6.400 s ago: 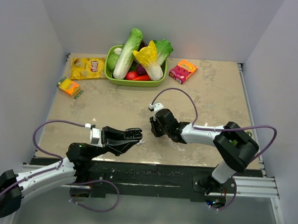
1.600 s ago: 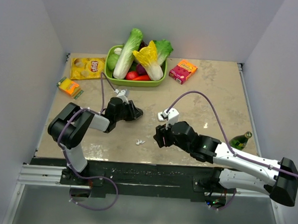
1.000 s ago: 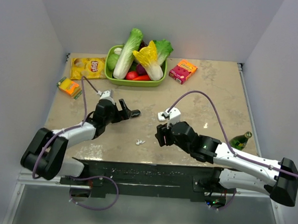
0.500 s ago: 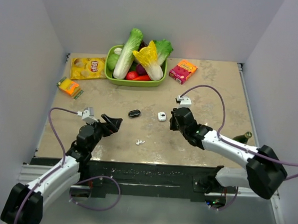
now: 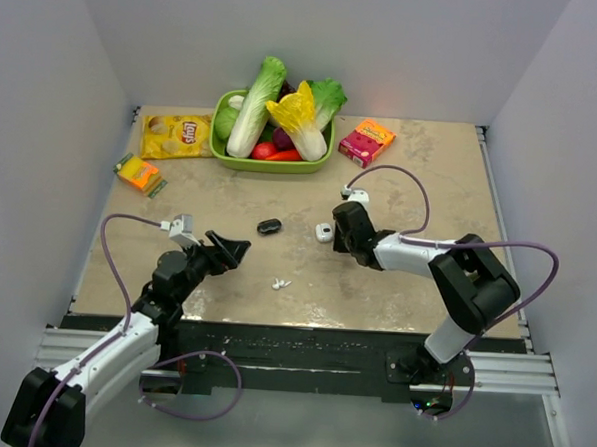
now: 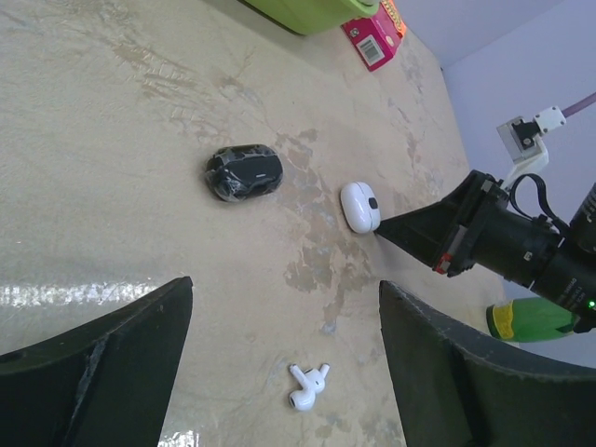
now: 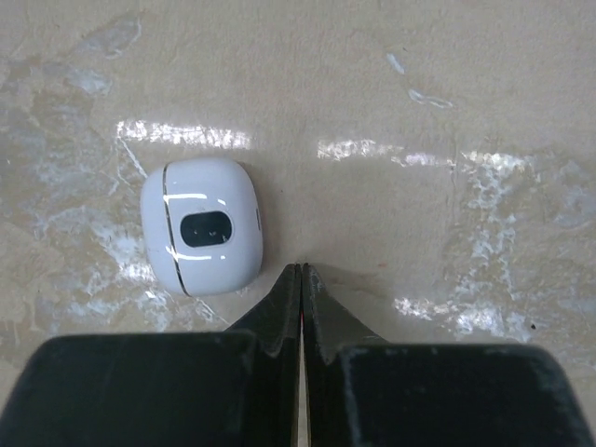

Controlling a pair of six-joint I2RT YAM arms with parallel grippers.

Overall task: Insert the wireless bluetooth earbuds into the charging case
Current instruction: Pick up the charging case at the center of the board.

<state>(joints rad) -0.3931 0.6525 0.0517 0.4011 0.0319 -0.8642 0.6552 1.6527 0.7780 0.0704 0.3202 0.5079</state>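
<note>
The charging case [image 7: 207, 226] lies flat near the middle of the tabletop [image 5: 431, 180], dark spot up. Its slightly longer side runs roughly along the line of the right fingers [image 7: 294, 296], which are clenched together on nothing, their tips just beside the case's near corner. A black oval object [image 5: 269, 226] sits just left of the case. The earbuds [image 5: 280, 282] lie together nearer the front edge, apart from both. The left fingers [image 5: 233, 248] are spread and grasp nothing, low at the front left and aimed toward the earbuds across bare surface. A green bowl of vegetables [image 5: 271, 165], a chips bag [image 5: 175, 135], a red box [image 5: 367, 142] and an orange packet [image 5: 139, 173] stand well apart along the far and left edges. A green bottle [image 6: 535, 319] shows behind the right arm.
</note>
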